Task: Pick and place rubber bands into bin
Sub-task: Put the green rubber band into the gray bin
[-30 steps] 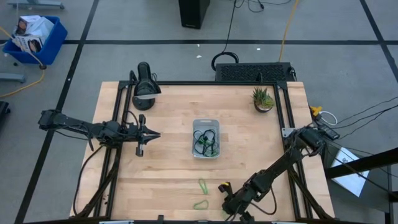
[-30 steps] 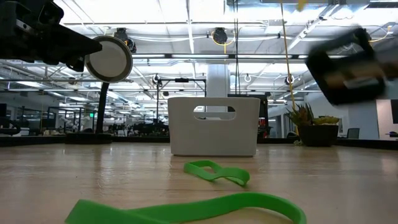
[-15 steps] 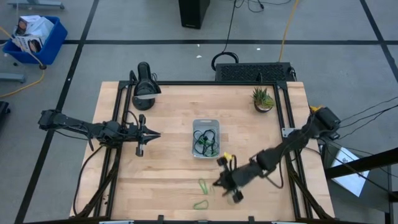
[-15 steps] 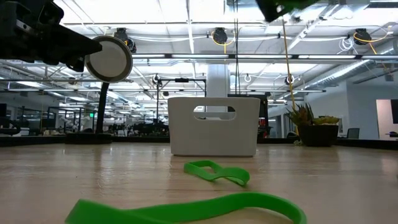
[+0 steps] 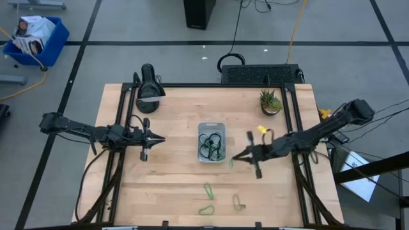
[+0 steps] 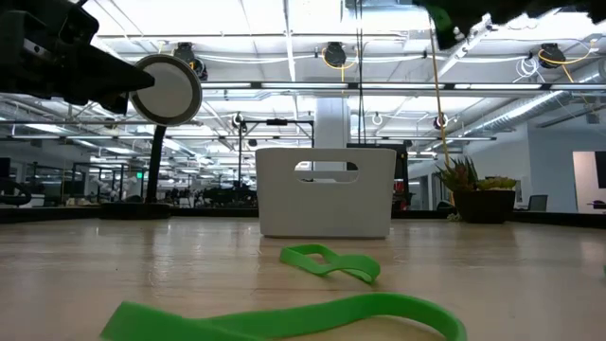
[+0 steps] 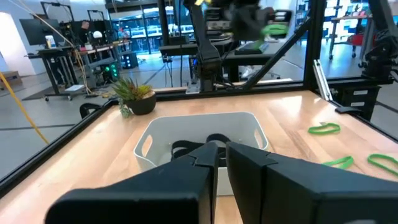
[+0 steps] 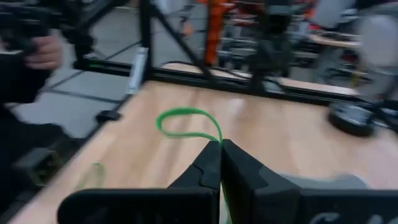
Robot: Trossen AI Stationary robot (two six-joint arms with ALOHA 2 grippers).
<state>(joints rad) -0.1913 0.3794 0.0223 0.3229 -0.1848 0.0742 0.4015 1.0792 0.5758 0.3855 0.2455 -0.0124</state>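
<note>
The right gripper [image 5: 234,158] pinches a green rubber band [image 8: 188,124] in the air just beside the bin [image 5: 211,142]. Dark bands [image 5: 211,144] lie inside the bin. Three green bands [image 5: 207,199] lie on the worktop [image 5: 172,115]. The left gripper [image 5: 163,138] waits, slightly open

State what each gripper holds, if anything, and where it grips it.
The right gripper pinches a light green rubber band at one end of its loop. The left gripper holds nothing.
</note>
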